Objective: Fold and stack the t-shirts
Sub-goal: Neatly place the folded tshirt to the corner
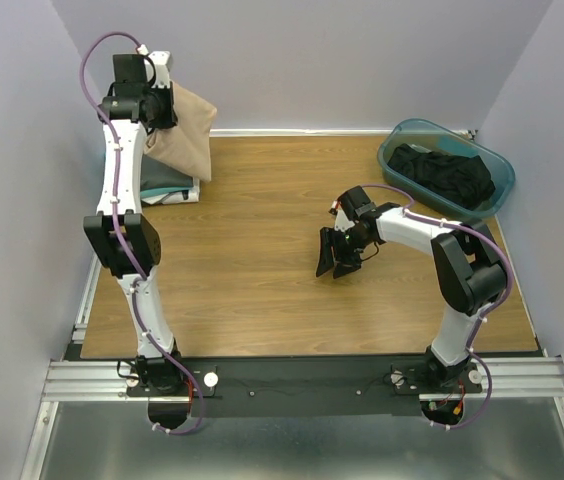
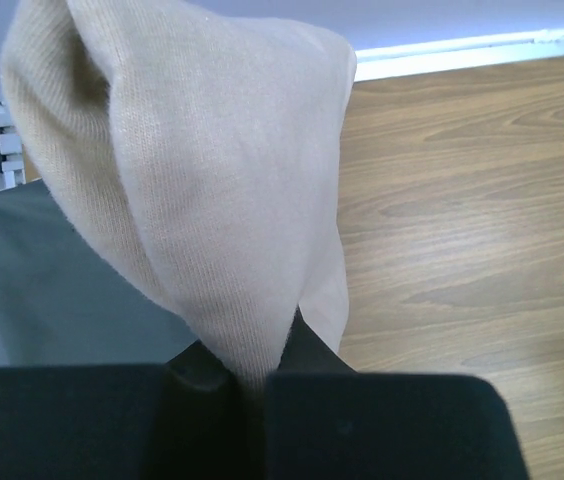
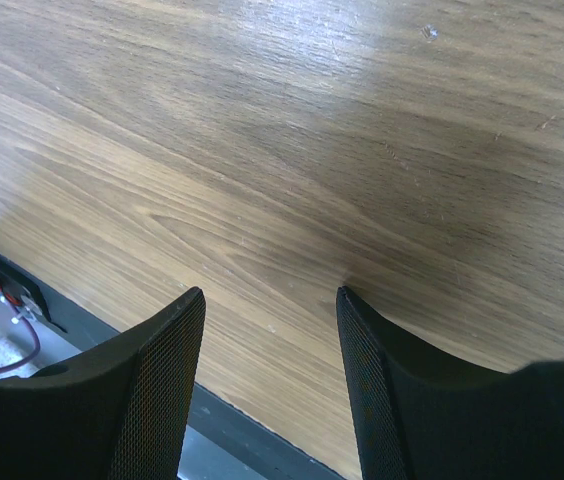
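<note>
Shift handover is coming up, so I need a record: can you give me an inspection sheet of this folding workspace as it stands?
Surface: wood-grain table, level.
Job's things: tan t-shirt hangs from the left tool above the folded stack, which has dark grey on top, at the far left corner; black t-shirt pile lies unfolded in the teal tub at the far right.
Clutter: nothing seen.
Tools: left tool shut on the tan t-shirt; right tool open, empty, low over the table.
Cables: purple cables run along both arms.
Surroundings: pale walls on three sides; metal rail at the near edge.
</note>
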`<state>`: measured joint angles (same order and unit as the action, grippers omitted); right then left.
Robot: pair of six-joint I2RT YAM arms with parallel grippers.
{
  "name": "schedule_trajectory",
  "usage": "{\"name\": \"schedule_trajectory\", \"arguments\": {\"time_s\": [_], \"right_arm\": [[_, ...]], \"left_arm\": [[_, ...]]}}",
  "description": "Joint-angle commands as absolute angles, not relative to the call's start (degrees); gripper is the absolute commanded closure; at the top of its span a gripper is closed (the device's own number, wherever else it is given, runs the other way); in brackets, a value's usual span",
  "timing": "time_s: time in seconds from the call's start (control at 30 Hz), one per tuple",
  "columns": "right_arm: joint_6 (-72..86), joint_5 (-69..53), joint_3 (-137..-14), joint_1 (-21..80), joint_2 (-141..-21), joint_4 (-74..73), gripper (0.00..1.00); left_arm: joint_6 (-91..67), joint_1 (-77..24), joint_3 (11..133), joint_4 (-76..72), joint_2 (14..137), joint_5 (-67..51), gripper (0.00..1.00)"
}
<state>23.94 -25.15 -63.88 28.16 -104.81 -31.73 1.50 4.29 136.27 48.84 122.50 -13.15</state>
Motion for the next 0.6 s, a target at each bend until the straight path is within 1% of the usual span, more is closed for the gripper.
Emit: {"name": "schedule_trajectory", "arguments": {"time_s": [0.0,0.33,0.57], "right_arm": [[23.64,-24.96,-62.31,28.48,-104.5,-32.61,0.37],[24.17,-24.79,-61.96,28.48,-104.24,-32.61,0.37],[24.35,-24.61,-61.61,28.48,-103.89,-32.52,0.37]], "left_arm": [[0.35,5.89,137.11,46.32,119.27,-17.66,1.0],[0.26,9.14,133.42,45.79,118.56,-18.89,1.0],[0.26,11.77,133.07,44.56,121.63,-21.53,1.0]]}}
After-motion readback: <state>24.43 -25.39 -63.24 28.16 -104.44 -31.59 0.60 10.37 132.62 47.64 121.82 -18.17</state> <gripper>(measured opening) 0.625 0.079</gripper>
